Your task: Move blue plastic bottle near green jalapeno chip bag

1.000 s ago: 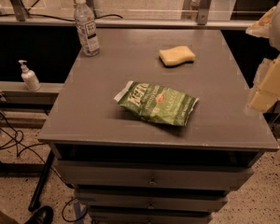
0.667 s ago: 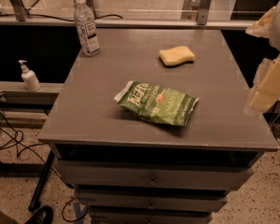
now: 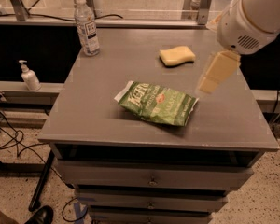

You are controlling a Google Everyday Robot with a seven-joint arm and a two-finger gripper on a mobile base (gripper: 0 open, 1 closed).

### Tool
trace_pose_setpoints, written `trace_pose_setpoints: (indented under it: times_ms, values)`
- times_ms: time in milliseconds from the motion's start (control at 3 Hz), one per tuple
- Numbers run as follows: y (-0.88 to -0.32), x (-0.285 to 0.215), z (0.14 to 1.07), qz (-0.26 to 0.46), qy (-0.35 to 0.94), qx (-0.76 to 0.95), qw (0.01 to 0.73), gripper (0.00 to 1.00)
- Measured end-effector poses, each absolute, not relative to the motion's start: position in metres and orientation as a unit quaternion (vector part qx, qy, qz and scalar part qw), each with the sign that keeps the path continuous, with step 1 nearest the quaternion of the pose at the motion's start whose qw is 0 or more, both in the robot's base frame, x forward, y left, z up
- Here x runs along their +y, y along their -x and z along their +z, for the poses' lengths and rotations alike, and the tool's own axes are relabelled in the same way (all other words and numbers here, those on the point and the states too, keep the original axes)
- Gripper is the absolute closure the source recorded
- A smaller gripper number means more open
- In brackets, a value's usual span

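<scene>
The blue plastic bottle [image 3: 86, 26] stands upright at the table's far left corner; it is clear with a white cap and a white label. The green jalapeno chip bag [image 3: 157, 103] lies flat and crinkled near the middle of the table, toward the front. My gripper [image 3: 215, 73] hangs above the right part of the table, just right of the bag and in front of the sponge. It holds nothing that I can see and is far from the bottle.
A yellow sponge [image 3: 177, 56] lies at the far middle of the grey table [image 3: 93, 120], which has drawers below. A small white pump-dispenser bottle [image 3: 29, 76] stands on a ledge at the left. Cables lie on the floor at the left.
My arm has swung left from the table's right edge to above its right part, closer to the bag. The bottle, bag and sponge have not moved.
</scene>
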State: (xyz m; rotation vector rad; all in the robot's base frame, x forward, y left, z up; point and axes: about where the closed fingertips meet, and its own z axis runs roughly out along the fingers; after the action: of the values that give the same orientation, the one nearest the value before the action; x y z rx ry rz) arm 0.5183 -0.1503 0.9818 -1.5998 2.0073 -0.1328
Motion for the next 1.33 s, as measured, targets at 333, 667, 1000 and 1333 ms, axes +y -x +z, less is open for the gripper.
trace_pose_setpoints:
  times_ms: [333, 667, 1000, 1333]
  values:
    - [-0.562, -0.121, 0.971, -0.033, 0.594, 0.739, 0.317, 0.00]
    - [-0.602, -0.108, 0.974, -0.009, 0.578, 0.740, 0.343, 0.00]
    - [-0.602, -0.108, 0.974, -0.009, 0.578, 0.740, 0.343, 0.00]
    - [-0.609, -0.110, 0.976, -0.012, 0.570, 0.738, 0.361, 0.00]
